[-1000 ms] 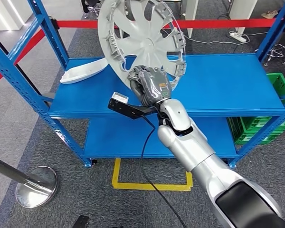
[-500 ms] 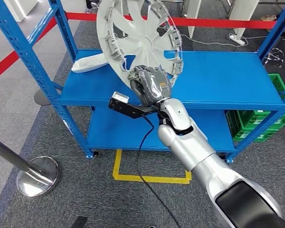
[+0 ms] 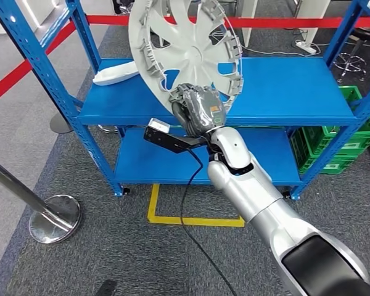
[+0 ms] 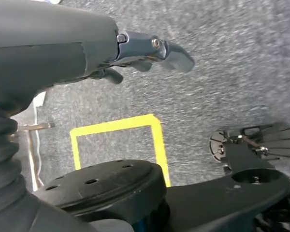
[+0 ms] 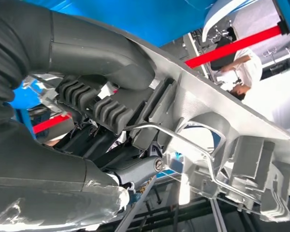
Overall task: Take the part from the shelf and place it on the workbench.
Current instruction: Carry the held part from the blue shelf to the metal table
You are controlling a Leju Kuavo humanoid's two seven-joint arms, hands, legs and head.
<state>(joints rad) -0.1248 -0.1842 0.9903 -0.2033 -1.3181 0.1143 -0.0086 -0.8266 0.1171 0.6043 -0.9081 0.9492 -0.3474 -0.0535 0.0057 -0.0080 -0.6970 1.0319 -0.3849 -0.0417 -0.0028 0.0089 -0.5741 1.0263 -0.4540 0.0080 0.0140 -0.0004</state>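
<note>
One robot hand, my right (image 3: 198, 111), is clamped on the lower rim of the part, a silver wheel cover (image 3: 187, 46), with my fingers (image 5: 99, 108) hooked over the rim's inner edge beside its wire retaining ring. From the grip the wheel cover rises up and away from me, tilted on edge, its disc in front of the top level of the blue shelf (image 3: 285, 92) and apparently clear of it. My left robot hand (image 4: 151, 48) hangs over the grey carpet near a yellow floor marking (image 4: 118, 125), fingers apart, holding nothing. A white part (image 3: 115, 75) lies on the same shelf level, to the left and well apart. No tabletop is in sight, so I judge that the carry turns on keeping the high, overhanging disc clear of the shelf uprights.
</note>
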